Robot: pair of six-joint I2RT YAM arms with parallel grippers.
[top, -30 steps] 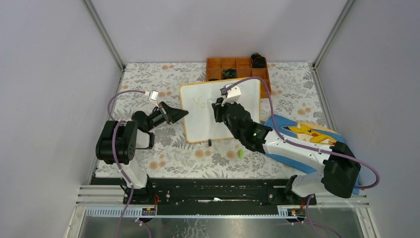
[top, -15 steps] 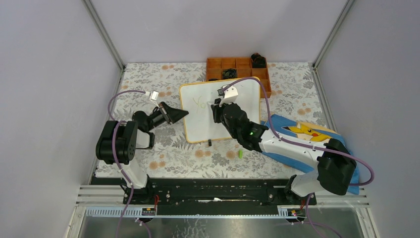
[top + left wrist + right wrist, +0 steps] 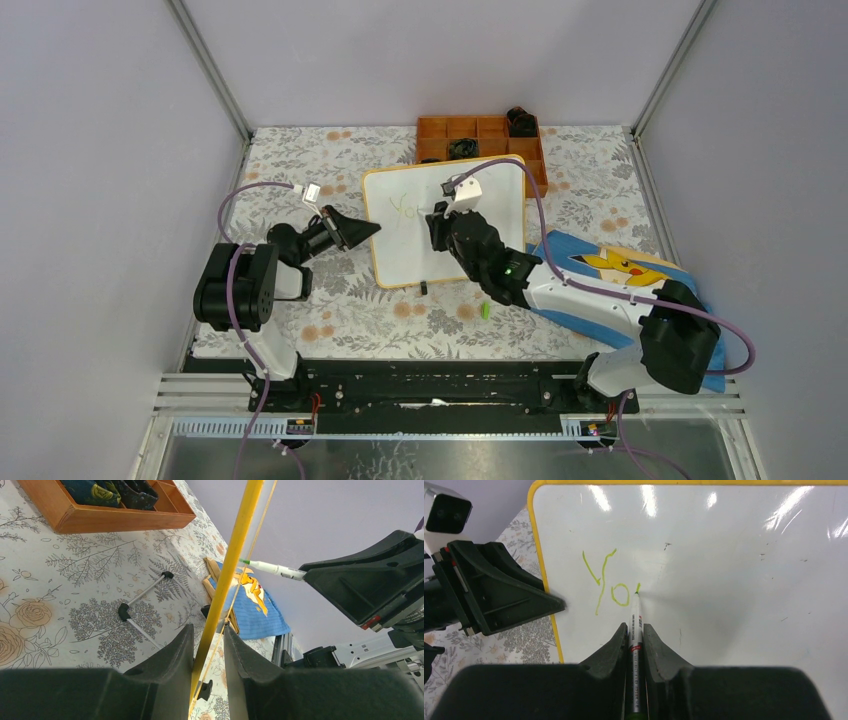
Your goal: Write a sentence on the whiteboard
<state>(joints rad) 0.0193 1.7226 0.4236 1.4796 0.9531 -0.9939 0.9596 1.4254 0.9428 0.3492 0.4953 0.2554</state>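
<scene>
Clamped on the marker, our right gripper has edged over to start the third letter of the sentence, while our left gripper pinches the whiteboard.

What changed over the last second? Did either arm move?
Only the right arm shifted slightly, its elbow drawing a little to the left. The right fingers still clamp the marker, its tip on the whiteboard. The left fingers still grip the board's yellow edge. Board, tray and cloth stayed put.
</scene>
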